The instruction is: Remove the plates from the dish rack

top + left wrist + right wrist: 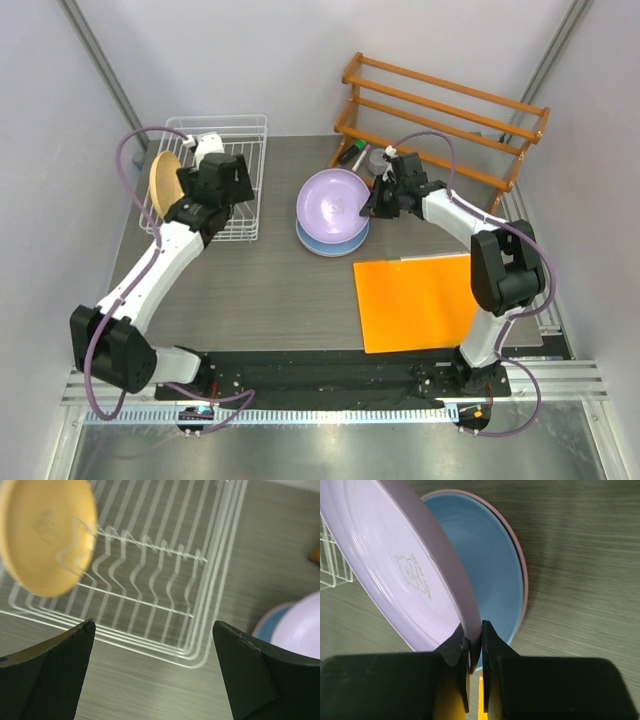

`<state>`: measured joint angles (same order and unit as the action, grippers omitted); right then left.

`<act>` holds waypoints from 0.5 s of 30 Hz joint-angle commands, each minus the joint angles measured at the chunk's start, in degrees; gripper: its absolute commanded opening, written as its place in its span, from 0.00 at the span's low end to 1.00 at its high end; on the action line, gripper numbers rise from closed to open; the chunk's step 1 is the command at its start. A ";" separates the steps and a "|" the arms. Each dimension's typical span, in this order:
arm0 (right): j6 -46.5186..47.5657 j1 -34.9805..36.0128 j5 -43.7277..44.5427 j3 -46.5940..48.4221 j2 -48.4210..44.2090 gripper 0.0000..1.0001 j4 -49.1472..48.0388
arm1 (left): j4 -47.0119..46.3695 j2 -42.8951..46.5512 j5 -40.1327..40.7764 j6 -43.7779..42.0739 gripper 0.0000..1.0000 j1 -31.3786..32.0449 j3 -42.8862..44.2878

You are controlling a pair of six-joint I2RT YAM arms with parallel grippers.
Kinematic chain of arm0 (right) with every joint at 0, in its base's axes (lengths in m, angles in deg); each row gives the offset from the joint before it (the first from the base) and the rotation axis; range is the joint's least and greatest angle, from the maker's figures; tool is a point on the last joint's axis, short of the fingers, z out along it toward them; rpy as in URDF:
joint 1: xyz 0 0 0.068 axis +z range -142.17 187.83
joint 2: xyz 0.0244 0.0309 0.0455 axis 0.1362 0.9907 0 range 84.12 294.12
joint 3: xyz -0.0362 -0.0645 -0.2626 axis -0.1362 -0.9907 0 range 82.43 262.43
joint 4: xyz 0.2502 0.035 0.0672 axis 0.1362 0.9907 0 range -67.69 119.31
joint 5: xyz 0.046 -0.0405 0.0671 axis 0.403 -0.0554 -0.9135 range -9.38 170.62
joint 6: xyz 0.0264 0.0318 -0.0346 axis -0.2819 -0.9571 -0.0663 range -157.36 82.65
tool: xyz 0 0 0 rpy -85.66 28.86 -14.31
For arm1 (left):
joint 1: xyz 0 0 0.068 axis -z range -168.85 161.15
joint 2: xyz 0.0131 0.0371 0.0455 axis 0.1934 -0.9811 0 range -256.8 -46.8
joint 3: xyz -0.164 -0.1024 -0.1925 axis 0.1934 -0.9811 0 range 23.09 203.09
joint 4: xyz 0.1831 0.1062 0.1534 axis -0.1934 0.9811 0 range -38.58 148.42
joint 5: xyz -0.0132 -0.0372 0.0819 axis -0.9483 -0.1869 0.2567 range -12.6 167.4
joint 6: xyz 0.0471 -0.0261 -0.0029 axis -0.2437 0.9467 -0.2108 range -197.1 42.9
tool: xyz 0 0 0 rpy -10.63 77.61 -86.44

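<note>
Top external view: three of four plates are out. The lavender plate [332, 198], tilted and not yet laid flat, has its rim pinched by the clenched right gripper [475, 640] over the blue plate [485, 570], which lies on the pink plate [519, 555] near table centre. Only the yellow plate [165, 180] stands in the dish rack [230, 120] at ten o'clock, by the wide-spread, empty left gripper [152, 670] — likely the last to unload.

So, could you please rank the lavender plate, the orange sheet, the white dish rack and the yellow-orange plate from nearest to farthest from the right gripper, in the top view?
1. lavender plate, its rim in the right gripper.
2. orange sheet, toward the near edge.
3. white dish rack, to the left.
4. yellow-orange plate, at the rack's left side.
</note>
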<state>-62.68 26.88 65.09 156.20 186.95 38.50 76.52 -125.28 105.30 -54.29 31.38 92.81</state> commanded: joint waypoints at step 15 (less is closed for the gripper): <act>3.34 -0.77 -6.45 2.77 0.71 0.60 4.55 | -6.99 -2.29 14.99 -5.67 0.99 -11.17 -0.54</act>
<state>-61.10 26.09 60.30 156.93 190.47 42.39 71.80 -127.01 119.95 -59.97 22.40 91.71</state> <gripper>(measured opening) 0.570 0.994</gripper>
